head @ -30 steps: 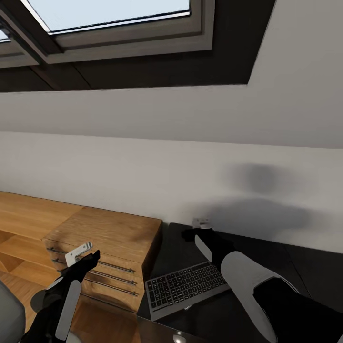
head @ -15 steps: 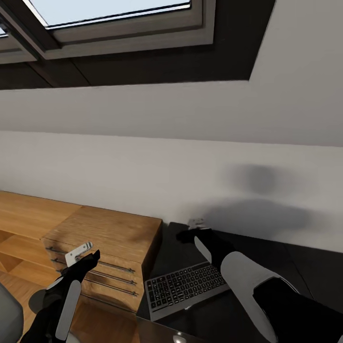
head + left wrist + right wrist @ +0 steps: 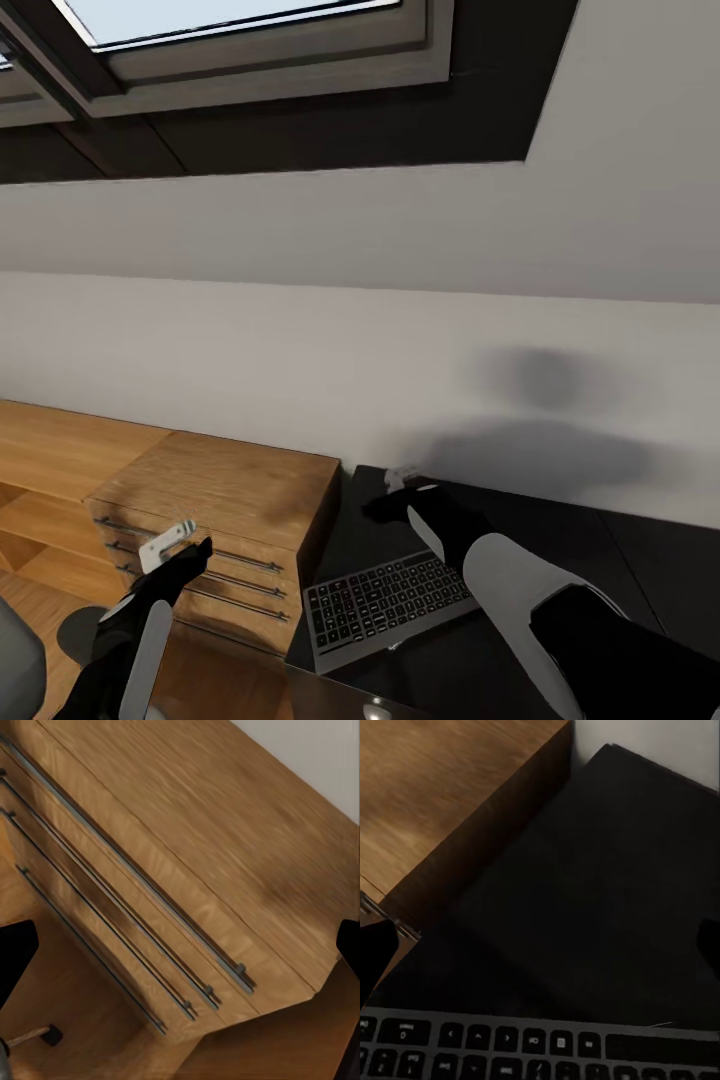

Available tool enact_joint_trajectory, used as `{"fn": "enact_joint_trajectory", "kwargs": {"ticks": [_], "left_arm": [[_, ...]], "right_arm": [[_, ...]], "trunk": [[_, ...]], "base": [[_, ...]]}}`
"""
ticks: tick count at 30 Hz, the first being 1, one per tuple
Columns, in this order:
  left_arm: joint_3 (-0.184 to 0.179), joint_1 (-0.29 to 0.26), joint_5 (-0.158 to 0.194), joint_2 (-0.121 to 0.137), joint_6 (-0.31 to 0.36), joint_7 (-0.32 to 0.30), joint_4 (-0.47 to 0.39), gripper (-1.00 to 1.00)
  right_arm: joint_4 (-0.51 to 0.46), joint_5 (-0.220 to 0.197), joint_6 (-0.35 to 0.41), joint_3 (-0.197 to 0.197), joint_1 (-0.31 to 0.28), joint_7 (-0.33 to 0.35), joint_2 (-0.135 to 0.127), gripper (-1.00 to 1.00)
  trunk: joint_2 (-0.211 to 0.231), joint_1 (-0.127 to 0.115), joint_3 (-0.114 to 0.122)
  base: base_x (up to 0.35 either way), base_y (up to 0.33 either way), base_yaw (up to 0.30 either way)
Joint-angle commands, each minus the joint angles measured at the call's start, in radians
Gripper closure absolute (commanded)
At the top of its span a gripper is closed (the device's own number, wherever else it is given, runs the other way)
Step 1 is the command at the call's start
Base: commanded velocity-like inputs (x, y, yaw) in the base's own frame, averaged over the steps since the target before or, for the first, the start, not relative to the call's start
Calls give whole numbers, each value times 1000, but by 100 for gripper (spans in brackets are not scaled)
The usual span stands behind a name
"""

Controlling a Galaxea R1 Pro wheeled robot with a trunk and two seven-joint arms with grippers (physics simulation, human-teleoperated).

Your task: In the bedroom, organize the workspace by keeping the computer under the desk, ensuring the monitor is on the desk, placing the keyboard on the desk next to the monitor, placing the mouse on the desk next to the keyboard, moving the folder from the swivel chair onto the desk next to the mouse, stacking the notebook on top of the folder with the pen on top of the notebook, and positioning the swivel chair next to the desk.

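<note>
keyboard [image 3: 390,603] flat on desk [image 3: 560,520], long axis angled toward wall | right gripper [image 3: 385,503] wide | left gripper [image 3: 190,552] wide

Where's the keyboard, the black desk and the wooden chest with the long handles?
keyboard [image 3: 392,606]: head view, on the middle rows of keys.
desk [image 3: 520,505]: head view, on its bare black top behind the right arm.
wooden chest [image 3: 235,485]: head view, on its flat top.

Both arms reach forward — the left gripper [image 3: 190,545] held low, fingers spread, nothing between them; the right gripper [image 3: 385,500] extends further, jaws parted and empty.
</note>
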Motion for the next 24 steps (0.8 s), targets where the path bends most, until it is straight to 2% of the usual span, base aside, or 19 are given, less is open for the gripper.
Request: {"fn": "enact_joint_trajectory", "kwargs": {"ticks": [1,5,13,19,24], "left_arm": [[1,5,10,-6,4,6,-2,-100],[5,28,9,-17,2,5,1,-100],[7,71,8,-22,0,5,6,-100],[9,75,6,-23,-2,6,7,-100],[9,75,6,-23,-2,6,7,-100]], "right_arm": [[5,0,4,5,-1,0,0,-100],[28,15,4,9,-10,9,0,-100],[65,18,5,11,-8,12,-26,-100],[66,18,5,11,-8,12,-29,-100],[65,18,4,11,-8,12,-29,-100]], "trunk": [[-2,0,-2],[-2,0,-2],[-2,0,-2],[-44,23,-21],[-44,23,-21]], "base": [[0,0,0],[0,0,0],[0,0,0],[0,0,0],[0,0,0]]}}
